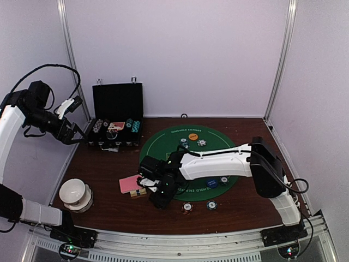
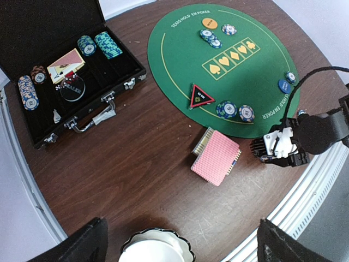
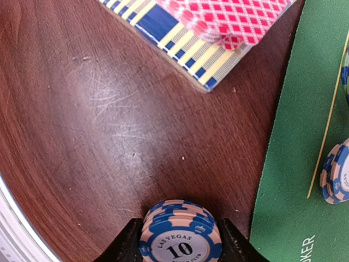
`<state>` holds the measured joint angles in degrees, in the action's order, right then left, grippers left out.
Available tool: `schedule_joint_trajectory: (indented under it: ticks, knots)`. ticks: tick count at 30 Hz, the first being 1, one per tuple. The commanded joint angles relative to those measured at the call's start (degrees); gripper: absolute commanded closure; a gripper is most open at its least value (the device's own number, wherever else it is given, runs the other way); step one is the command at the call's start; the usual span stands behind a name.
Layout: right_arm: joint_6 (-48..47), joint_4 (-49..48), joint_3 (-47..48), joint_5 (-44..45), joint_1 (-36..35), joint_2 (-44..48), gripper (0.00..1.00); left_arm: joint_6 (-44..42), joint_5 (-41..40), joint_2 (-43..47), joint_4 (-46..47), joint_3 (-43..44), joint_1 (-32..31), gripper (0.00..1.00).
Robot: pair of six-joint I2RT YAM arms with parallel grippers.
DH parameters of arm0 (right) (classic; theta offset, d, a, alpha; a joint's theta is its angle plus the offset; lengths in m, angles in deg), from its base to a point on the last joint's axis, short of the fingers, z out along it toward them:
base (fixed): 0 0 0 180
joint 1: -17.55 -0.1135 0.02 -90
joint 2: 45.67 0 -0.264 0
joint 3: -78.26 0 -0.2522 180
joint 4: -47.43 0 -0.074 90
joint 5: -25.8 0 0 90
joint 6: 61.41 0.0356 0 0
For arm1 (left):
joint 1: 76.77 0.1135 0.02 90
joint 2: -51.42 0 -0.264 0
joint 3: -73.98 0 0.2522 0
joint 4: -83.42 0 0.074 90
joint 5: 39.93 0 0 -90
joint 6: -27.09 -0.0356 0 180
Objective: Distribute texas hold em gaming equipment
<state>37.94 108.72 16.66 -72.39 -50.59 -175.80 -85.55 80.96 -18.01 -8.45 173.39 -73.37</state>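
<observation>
One dark wood table [image 1: 109,164] w/ green mat [image 1: 229,139], white walls [image 1: 180,54]

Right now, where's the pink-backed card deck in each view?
Top external: pink-backed card deck lower left of centre, left of the mat.
Left wrist: deck just right of centre, below the mat's edge.
Right wrist: deck at top edge, cropped; chip stack bottom centre.
Shared landmark: green mat, beside the deck.
</observation>
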Motion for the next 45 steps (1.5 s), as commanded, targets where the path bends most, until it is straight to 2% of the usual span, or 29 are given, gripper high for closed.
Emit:
schedule_joint_trajectory:
  ticks: [1,7,22,25,36,45]
  knots:
    - [0.16,0.02,1.78,-0.47,0.36,0.96,0.52,-0.82,0.82,0.77,-0.31,1.43,0.29,0.02]
    - [-0.1,0.95,2.56,0.0,0.33,1.74,0.46,-0.83,1.16,0.7,-0.3,1.54,0.29,0.02]
    - [-0.19,1.23,2.69,0.02,0.43,-0.37,0.5,-0.79,0.79,0.91,-0.34,1.63,0.29,0.03]
    - [-0.2,1.16,2.67,0.21,0.41,-0.37,0.55,-0.83,0.76,0.87,-0.28,1.63,0.29,0.02]
    - [-0.73,1.42,2.79,1.8,0.46,1.58,0.84,-0.84,0.5,0.91,-0.29,1.78,0.29,0.02]
    - [-0.64,2.05,0.48,5.39,0.89,8.58,0.95,-0.76,0.79,1.03,-0.33,2.14,0.29,0.02]
